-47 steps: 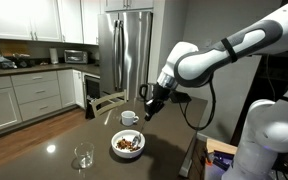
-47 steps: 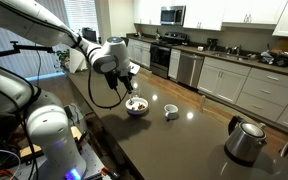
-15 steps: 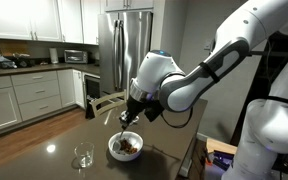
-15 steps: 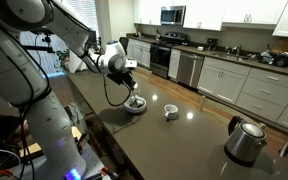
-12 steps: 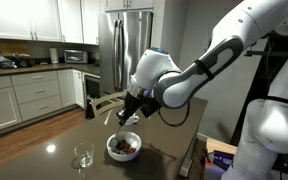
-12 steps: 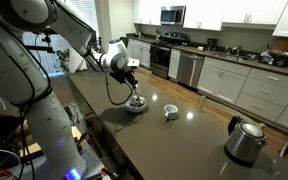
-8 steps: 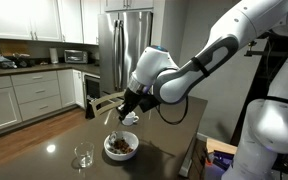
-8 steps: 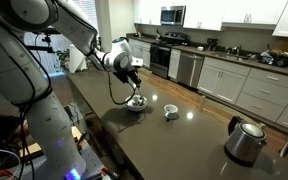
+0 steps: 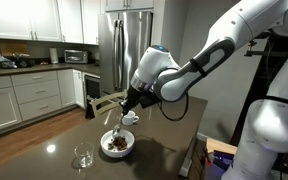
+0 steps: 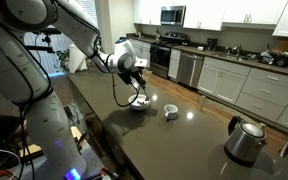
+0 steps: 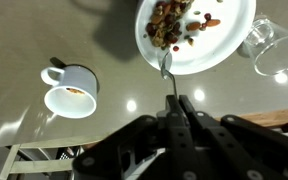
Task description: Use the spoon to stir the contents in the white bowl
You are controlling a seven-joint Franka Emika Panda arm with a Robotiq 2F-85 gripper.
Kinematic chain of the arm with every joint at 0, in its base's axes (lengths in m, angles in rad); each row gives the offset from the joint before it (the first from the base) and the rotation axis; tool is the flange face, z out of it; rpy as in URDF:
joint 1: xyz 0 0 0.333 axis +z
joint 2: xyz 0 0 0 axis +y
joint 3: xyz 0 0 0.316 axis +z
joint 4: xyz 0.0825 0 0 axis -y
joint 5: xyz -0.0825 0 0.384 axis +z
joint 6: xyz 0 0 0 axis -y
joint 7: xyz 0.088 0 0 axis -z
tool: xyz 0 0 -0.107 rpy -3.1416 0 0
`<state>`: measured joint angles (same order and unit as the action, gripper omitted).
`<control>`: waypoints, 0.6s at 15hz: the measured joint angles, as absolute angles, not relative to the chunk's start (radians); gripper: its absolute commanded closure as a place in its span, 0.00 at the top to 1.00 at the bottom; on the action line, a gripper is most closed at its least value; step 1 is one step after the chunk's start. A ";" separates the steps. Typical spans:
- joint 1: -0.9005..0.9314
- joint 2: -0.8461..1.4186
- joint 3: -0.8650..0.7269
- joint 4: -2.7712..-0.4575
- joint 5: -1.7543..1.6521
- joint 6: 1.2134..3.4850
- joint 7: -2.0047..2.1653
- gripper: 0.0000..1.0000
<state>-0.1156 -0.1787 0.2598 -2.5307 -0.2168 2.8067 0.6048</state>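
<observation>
The white bowl (image 9: 116, 145) sits on the dark table and shows in both exterior views (image 10: 139, 104) and at the top of the wrist view (image 11: 224, 40). The contents (image 11: 174, 22), brown and tan chunky bits, fill part of it. My gripper (image 11: 178, 101) is shut on the spoon (image 11: 166, 72). The spoon's tip rests inside the bowl at its far rim, beside the bits. In an exterior view the gripper (image 9: 125, 106) hangs above the bowl with the spoon (image 9: 114, 130) pointing down into it.
A white handled cup (image 11: 70, 95) stands beside the bowl; it also shows in both exterior views (image 9: 131, 117) (image 10: 170, 110). A clear glass (image 9: 82, 157) (image 11: 274, 45) stands near the bowl. A metal kettle (image 10: 244, 141) sits further along the table. Kitchen cabinets surround the area.
The bowl has slid across the table toward the glass, and my gripper with the spoon has moved along with it.
</observation>
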 measured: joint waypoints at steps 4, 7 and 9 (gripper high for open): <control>-0.155 -0.179 0.266 -2.531 -0.298 2.806 0.699 0.05; -0.174 -0.179 0.268 -2.534 -0.337 2.798 0.751 0.05; -0.182 -0.179 0.271 -2.538 -0.355 2.783 0.776 0.05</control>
